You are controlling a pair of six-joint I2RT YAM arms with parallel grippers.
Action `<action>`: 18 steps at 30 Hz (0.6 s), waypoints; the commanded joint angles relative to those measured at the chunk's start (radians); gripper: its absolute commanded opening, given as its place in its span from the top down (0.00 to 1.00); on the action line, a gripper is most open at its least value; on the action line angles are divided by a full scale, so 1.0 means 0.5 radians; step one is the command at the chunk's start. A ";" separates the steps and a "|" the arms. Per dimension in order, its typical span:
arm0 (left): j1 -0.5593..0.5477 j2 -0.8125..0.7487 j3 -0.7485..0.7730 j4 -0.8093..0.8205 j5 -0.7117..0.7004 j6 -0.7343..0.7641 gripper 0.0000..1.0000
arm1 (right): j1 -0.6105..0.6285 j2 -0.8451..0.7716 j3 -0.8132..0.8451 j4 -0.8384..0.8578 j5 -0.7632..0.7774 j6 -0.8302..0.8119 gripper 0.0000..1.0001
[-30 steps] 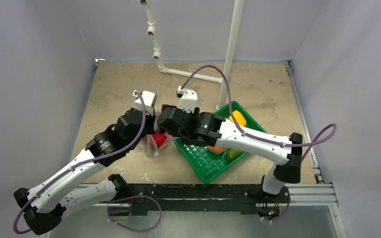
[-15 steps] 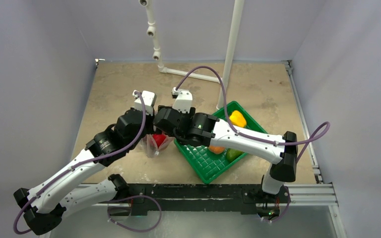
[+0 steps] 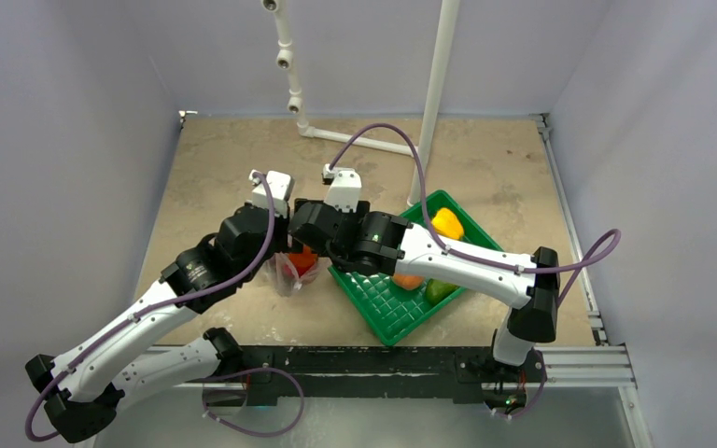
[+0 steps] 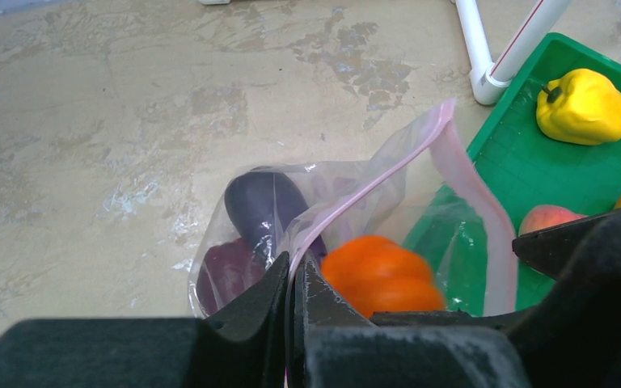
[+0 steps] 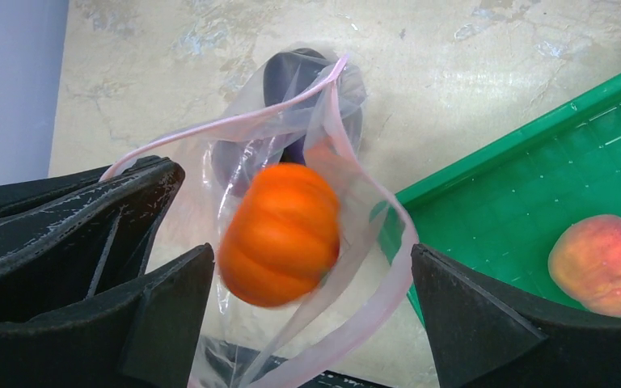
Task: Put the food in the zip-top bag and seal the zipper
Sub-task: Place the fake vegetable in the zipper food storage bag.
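Green tray (image 4: 525,166) beside bag (image 4: 348,190); orange fruit (image 5: 281,234) at mouth; pipe (image 4: 483,48) behind.

Blurred: orange fruit (image 5: 279,234), edges smeared. Mostly hidden under both arms in the top view: zip-top bag (image 3: 285,273). Cut by frame edge: peach (image 5: 605,265).

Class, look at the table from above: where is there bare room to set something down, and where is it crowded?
Free: bare table left of the white pipe; the strip beyond the green tray; that tray's near corner. Crowded: the middle, where left gripper, right gripper and zip-top bag meet.
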 commanded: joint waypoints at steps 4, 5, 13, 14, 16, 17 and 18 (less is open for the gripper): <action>-0.002 -0.014 -0.019 0.051 0.035 -0.002 1.00 | 0.007 -0.068 0.048 0.226 0.006 0.011 0.05; -0.002 -0.015 -0.019 0.053 0.035 -0.002 1.00 | 0.008 -0.075 0.054 0.215 0.015 0.024 0.05; -0.002 -0.012 -0.018 0.051 0.036 -0.003 1.00 | 0.008 -0.178 0.004 0.109 0.043 0.100 0.06; -0.002 -0.011 -0.018 0.051 0.037 -0.002 1.00 | 0.005 -0.184 -0.004 0.079 0.052 0.125 0.06; -0.001 -0.012 -0.019 0.050 0.038 -0.002 1.00 | 0.004 -0.191 -0.017 -0.006 0.077 0.205 0.07; -0.002 -0.011 -0.019 0.051 0.038 -0.002 1.00 | 0.003 -0.191 -0.027 -0.043 0.092 0.233 0.07; -0.002 -0.009 -0.018 0.053 0.038 -0.003 1.00 | 0.000 -0.189 -0.033 -0.084 0.101 0.272 0.07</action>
